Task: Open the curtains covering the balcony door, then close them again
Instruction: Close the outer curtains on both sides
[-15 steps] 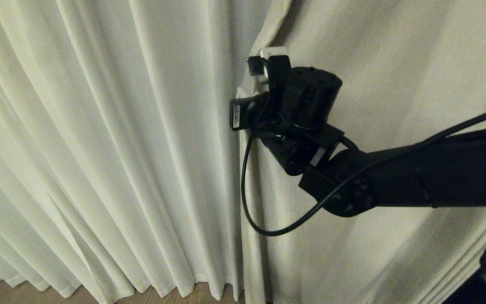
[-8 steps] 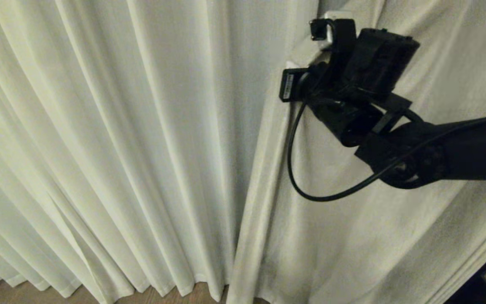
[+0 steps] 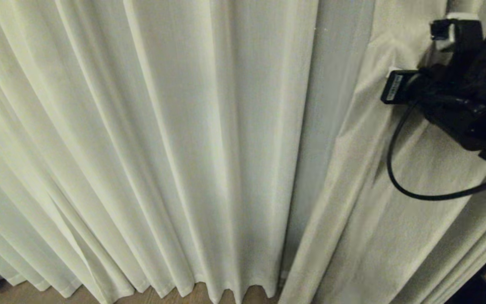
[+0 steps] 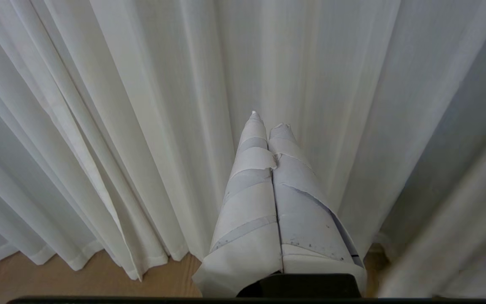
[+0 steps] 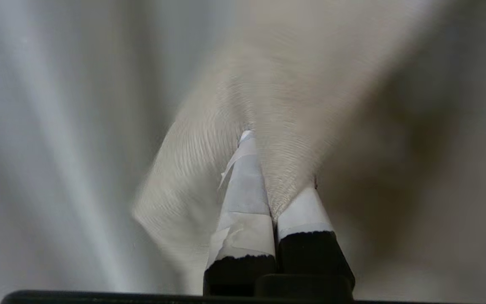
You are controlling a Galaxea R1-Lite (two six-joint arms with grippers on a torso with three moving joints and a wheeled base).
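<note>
Right hand at far right of the head view, high up against the right curtain panel. Its taped fingers are pinched together on a fold of that panel's inner edge; the right wrist view shows cloth bunched between and around the tips. The fabric draws taut from the hand in a slant down to the hem, so the grip reads as firm.

Left curtain panel hangs undisturbed in straight vertical pleats, filling the left and centre, wavy hem just above the wooden floor. Between the two panels a narrow, paler, greyish strip shows; I cannot tell whether it is lining, an inner layer or the balcony door. No glass or frame is plainly visible.

Left hand is seen only in its own wrist view: fingers closed tip to tip, empty, pointing at the left panel's pleats without touching, well above the hem.

Handling, as a judgement: the cloth is soft, light and limp, with no stiffness. It follows a pull only where pinched, and the lower part trails behind. A hemmed leading edge gives the thickest, least slippery bite; mid-height or higher is better, since the top must slide along its track. A thin single layer could slip from taped tips if tugged sharply.
</note>
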